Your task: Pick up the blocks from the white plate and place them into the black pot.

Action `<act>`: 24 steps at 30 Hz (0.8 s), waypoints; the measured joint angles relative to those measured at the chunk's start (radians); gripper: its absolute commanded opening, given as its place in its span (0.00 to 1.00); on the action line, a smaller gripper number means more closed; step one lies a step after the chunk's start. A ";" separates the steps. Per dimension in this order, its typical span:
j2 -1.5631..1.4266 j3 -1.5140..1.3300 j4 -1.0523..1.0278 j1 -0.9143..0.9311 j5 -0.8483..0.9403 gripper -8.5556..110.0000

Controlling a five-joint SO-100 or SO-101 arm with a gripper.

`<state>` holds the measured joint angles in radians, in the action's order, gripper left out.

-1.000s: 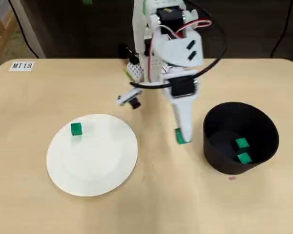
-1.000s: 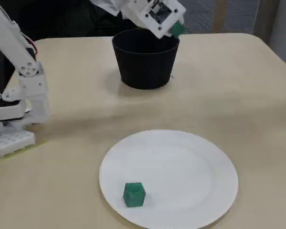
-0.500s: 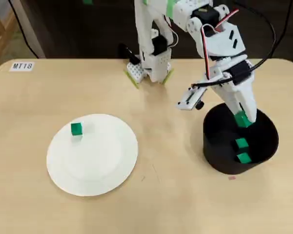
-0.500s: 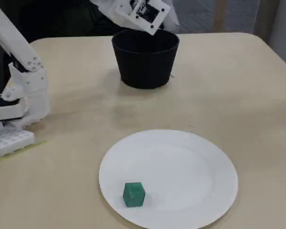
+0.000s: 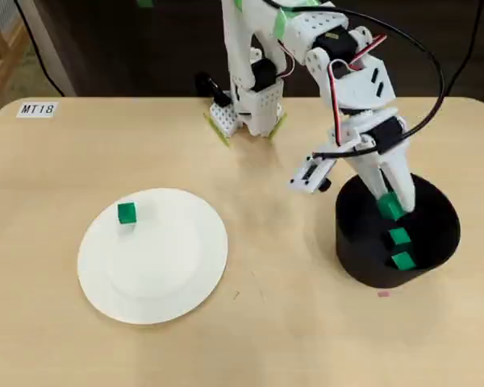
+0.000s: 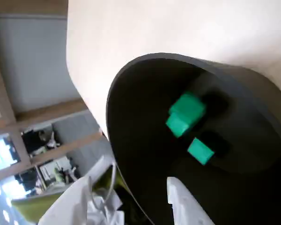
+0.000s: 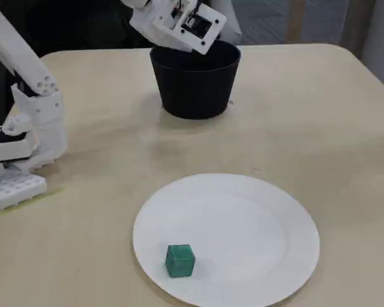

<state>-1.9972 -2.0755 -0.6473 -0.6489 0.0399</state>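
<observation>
My gripper (image 5: 395, 208) hangs over the black pot (image 5: 351, 258), just inside its rim, letting go of a green block (image 5: 390, 207). Two more green blocks (image 5: 398, 236) (image 5: 402, 260) lie on the pot's floor. The wrist view looks down into the pot (image 6: 131, 154) past two white fingers (image 6: 181, 202) and shows green blocks (image 6: 200, 151) inside. A single green block (image 5: 127, 213) (image 7: 180, 260) rests near the edge of the white plate (image 5: 161, 274) (image 7: 256, 236). In the fixed view the gripper's tip is hidden behind the pot (image 7: 195, 89).
The arm's white base (image 5: 246, 109) stands at the table's far edge, and at the left in the fixed view (image 7: 22, 153). A small label (image 5: 36, 109) lies at the far left corner. Bare tabletop separates plate and pot.
The gripper carried the green block from the gap between plate and pot to over the pot. It then shifted slightly left and lower inside the rim.
</observation>
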 measured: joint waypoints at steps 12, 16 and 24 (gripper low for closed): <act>0.141 0.285 -0.252 0.233 0.138 0.05; 0.296 0.555 -0.443 0.469 0.233 0.05; 0.402 0.652 -0.551 0.937 0.222 0.05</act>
<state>-1.5953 -1.4235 -1.1980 0.2884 0.2623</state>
